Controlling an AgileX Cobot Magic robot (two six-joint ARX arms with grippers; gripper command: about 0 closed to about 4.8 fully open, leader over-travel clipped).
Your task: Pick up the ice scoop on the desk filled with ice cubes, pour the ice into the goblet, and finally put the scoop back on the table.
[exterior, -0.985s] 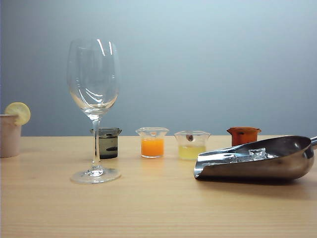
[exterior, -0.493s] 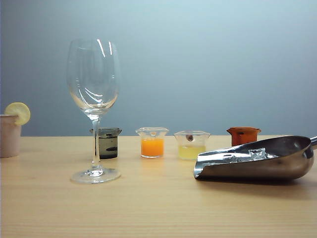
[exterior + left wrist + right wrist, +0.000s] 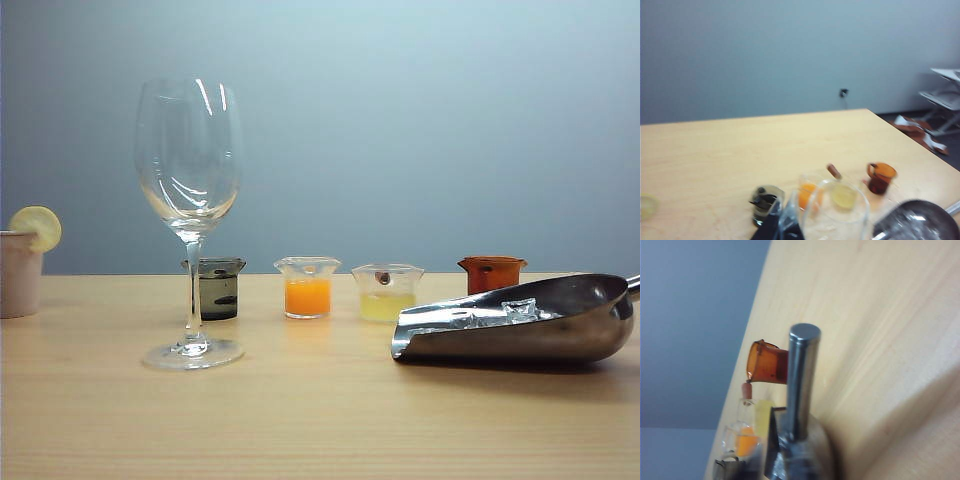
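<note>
The shiny steel ice scoop [image 3: 520, 335] lies on the light-wood desk [image 3: 300, 420] at the right, mouth toward the goblet. Clear ice cubes [image 3: 519, 308] sit in its trough. The tall empty goblet [image 3: 189, 170] stands upright at the left. No gripper shows in the exterior view. In the left wrist view the goblet's rim [image 3: 862, 202] is close below the camera. A dark blurred part of my left gripper [image 3: 782, 229] sits beside it, jaws unreadable. The right wrist view looks along the scoop's handle [image 3: 801, 380]. A dark blurred edge of my right gripper [image 3: 772, 445] lies beside the handle's base.
Behind the goblet and scoop stands a row of small beakers: dark [image 3: 218, 288], orange [image 3: 308, 287], yellow [image 3: 387, 292] and amber [image 3: 491, 272]. A beige cup with a lemon slice [image 3: 20, 272] stands at the far left. The desk's far edge [image 3: 910, 145] drops to the floor.
</note>
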